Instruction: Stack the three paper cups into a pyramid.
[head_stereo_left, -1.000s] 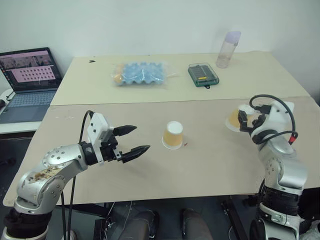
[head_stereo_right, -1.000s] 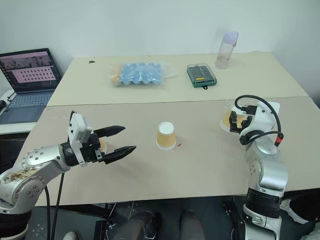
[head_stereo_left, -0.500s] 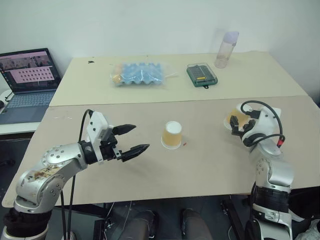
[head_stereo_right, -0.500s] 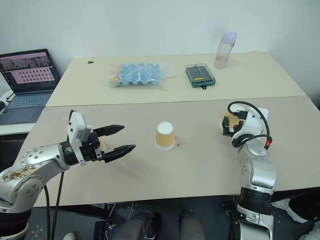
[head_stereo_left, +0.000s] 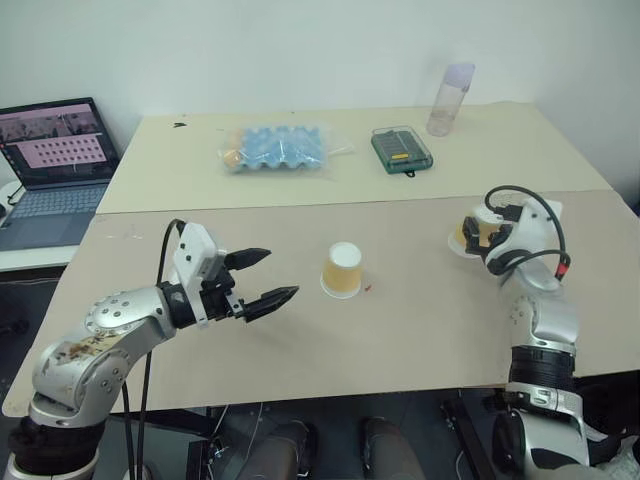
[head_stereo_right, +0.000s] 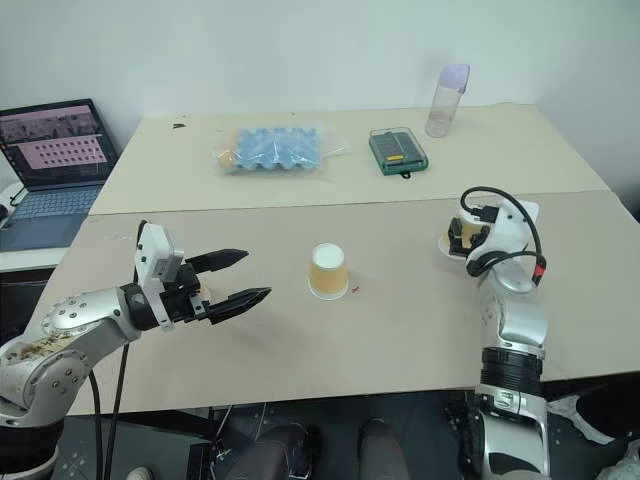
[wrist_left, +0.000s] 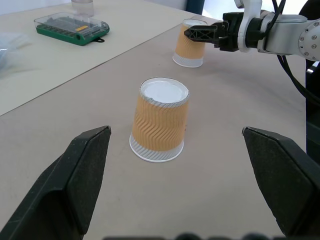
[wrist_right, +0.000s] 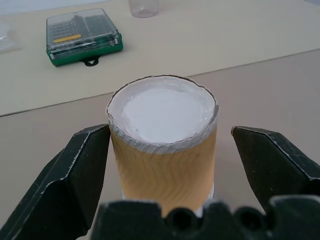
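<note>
Right wrist view shows the right gripper (wrist_right: 162, 145) with its two black fingers spread wide on either side of an upside-down cup (wrist_right: 163, 145), the cup standing between them without either finger touching it. From where I stand, that right arm reaches forward over the near table (head_stereo_left: 420, 340), its wrist about level, a black cable looping over it, and the cup it brackets sits near the table's right side. The left arm is bent at the elbow and held above the table's left part, its gripper (head_stereo_left: 265, 278) pointing across toward the middle, fingers well apart and holding nothing. A second cup (head_stereo_left: 343, 270) stands upside down at the middle of the near table, well apart from the left gripper's tips and from the right-hand cup; a small red speck lies just beside it. In the right eye view a bit of yellow-orange peeks out just behind the left gripper; I cannot tell what it is. On the far table lie a blue tray in a clear bag (head_stereo_left: 280, 147), a green case (head_stereo_left: 401, 149) and a bottle (head_stereo_left: 450, 98). A laptop (head_stereo_left: 55, 160) stands open at the left.
</note>
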